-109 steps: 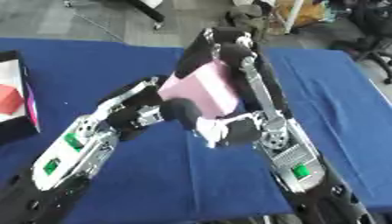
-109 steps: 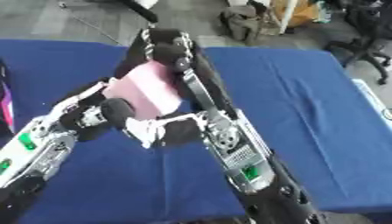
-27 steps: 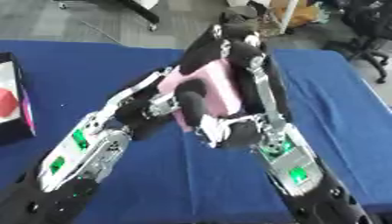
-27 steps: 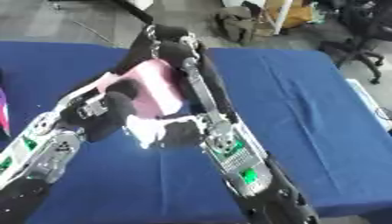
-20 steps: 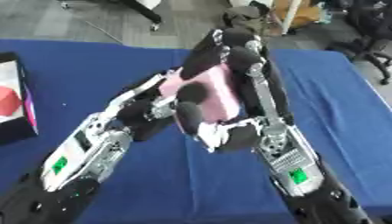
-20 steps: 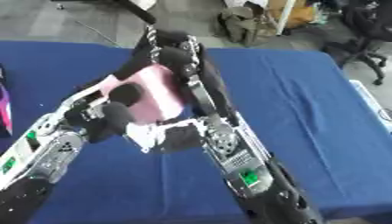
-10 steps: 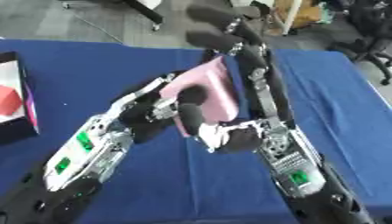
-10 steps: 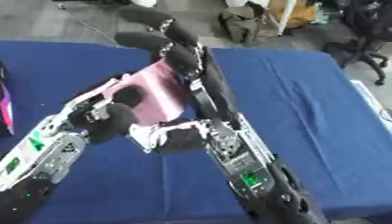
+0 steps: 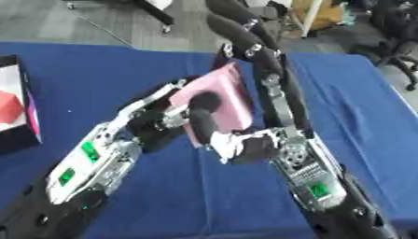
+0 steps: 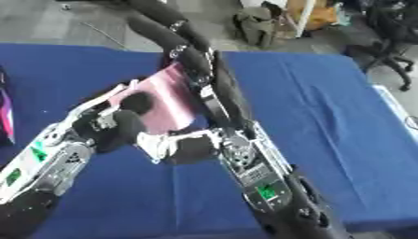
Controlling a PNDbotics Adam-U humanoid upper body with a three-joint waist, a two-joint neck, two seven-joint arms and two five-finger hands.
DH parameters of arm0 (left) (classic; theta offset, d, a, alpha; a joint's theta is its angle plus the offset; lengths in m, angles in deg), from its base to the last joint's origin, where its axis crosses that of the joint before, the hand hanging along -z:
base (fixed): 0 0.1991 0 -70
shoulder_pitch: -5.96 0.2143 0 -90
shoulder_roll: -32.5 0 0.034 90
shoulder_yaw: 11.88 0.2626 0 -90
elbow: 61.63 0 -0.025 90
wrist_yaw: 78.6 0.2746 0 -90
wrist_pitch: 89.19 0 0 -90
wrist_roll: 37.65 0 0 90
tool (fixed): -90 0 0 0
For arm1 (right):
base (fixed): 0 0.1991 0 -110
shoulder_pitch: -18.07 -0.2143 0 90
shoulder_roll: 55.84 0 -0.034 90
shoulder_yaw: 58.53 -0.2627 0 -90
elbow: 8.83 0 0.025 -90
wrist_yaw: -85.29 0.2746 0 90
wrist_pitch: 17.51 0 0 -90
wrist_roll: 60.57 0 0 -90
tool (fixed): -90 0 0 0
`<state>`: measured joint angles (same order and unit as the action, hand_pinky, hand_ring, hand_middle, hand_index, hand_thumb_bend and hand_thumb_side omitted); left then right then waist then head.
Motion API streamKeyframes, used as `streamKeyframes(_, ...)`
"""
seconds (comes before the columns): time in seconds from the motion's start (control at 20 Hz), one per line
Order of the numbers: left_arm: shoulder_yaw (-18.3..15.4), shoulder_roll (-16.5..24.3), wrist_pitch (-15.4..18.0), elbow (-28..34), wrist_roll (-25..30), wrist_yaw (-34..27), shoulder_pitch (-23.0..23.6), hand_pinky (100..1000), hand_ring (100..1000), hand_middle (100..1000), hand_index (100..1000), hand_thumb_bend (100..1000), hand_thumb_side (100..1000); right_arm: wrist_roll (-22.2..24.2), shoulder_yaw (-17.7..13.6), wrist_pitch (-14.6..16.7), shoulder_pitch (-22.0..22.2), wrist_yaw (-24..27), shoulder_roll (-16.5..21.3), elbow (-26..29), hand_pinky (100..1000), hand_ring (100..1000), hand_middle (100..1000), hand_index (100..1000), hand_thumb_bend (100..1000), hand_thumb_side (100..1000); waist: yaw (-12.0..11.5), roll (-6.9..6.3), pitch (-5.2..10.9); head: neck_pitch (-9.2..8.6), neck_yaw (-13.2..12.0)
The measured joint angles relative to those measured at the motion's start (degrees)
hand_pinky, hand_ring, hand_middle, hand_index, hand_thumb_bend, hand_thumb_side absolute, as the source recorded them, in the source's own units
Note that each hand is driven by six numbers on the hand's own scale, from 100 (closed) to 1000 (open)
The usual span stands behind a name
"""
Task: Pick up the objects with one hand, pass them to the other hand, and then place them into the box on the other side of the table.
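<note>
Left hand (image 9: 189, 117), black with silver joints, reaches in from the lower left and grips the flat pink rectangular object (image 9: 219, 99) at its lower left part, its dark fingers (image 9: 201, 131) curled over the pink face while the silver forearm with green marks runs back toward the lower left corner. That pink object is held up above the blue cloth-covered table (image 9: 98, 79) near the middle of the view, tilted, with its upper corner toward the far edge. At the far left edge of the table stands the black-walled open box (image 9: 24, 116), well apart from the hands, with a red block (image 9: 8, 106) showing inside it on a white floor. Just right of the pink object is the right hand (image 9: 253, 44), raised higher than the left; its long black fingers (image 9: 226, 29) are stretched out straight and spread upward past the table's far edge, and they are not wrapped round the pink object, though its palm lies beside the object's right edge and whether it touches cannot be told. Its silver and black forearm descends to the lower right.
</note>
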<state>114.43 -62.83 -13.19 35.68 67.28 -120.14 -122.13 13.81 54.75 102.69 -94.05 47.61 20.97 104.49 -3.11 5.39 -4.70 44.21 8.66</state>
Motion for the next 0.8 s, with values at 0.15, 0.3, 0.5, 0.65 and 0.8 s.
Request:
streamKeyframes(0.15,-0.33,-0.06,0.50,-0.24,-0.42,0.54,0.26,657,421,225,292,314,374,0.13,-0.01,0.11,-0.07,0.11,0.00,-0.02,906,930,935,931,230,561,0.11,-0.02,0.00,0.00,-0.03)
streamKeyframes(0.3,-0.82,-0.09,1.34,-1.00,-0.82,1.55,0.42,657,420,225,292,319,377,0.04,-0.20,0.20,-0.07,-0.03,0.00,-0.33,927,944,941,934,241,550,0.27,-0.06,0.00,0.00,-0.06)
streamKeyframes(0.5,-1.57,0.33,2.24,-3.83,-1.27,2.42,1.98,657,420,225,292,325,379,-1.31,-0.98,0.31,-0.30,-0.90,-0.07,0.03,966,977,946,934,245,545,0.40,-0.22,0.00,0.01,-0.20)
streamKeyframes(0.65,-1.93,0.57,2.65,-5.19,-1.44,2.64,2.49,657,419,225,292,328,379,-2.39,-1.34,0.19,-0.33,-1.66,-0.07,0.05,990,988,947,932,241,540,0.41,-0.24,0.00,0.01,-0.25)
streamKeyframes(0.8,-2.13,0.88,3.00,-5.77,-1.48,2.72,2.95,657,419,225,292,332,379,-3.34,-1.38,-0.12,-0.33,-2.43,-0.07,0.06,995,989,945,929,249,542,0.43,-0.35,0.00,0.01,-0.26)
